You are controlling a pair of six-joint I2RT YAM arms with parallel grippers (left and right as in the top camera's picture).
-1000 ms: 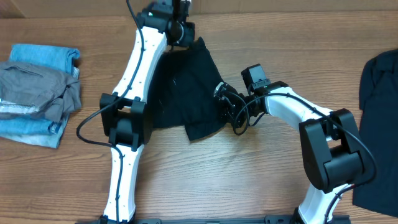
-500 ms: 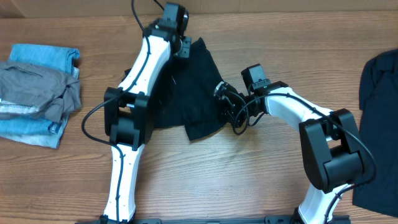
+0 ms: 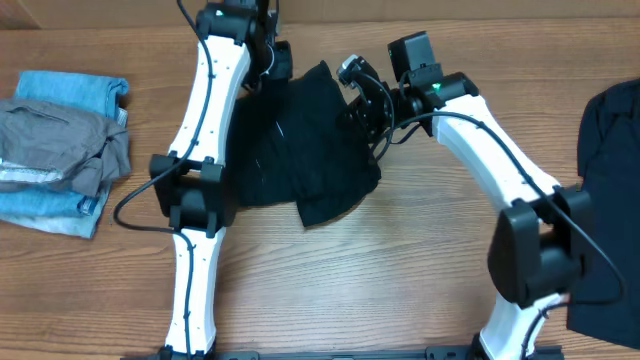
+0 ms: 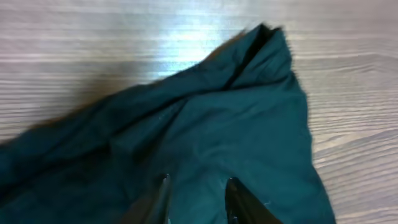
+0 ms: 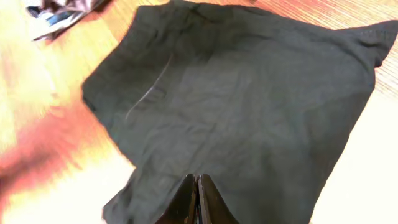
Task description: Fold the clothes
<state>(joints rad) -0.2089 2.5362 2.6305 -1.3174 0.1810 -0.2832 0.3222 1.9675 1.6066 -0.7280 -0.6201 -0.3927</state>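
Observation:
The clothes in play are a black shorts-like garment (image 3: 300, 150) spread on the wooden table between the two arms. In the left wrist view it shows as dark fabric (image 4: 205, 124) with a bunched corner pointing to the far side. My left gripper (image 4: 198, 186) hovers open over that fabric with nothing between its fingers; from overhead it sits by the garment's far left corner (image 3: 272, 58). My right gripper (image 5: 198, 186) is shut and empty, raised above the flat garment (image 5: 249, 93). Overhead it is near the garment's far right side (image 3: 355, 82).
A pile of blue and grey clothes (image 3: 60, 150) lies at the left edge of the table, its corner also visible in the right wrist view (image 5: 59, 12). Another dark garment (image 3: 610, 200) lies at the right edge. Bare wood runs along the front.
The left gripper opened and shifted left. The right arm rose from the garment's right edge toward the far side, still shut.

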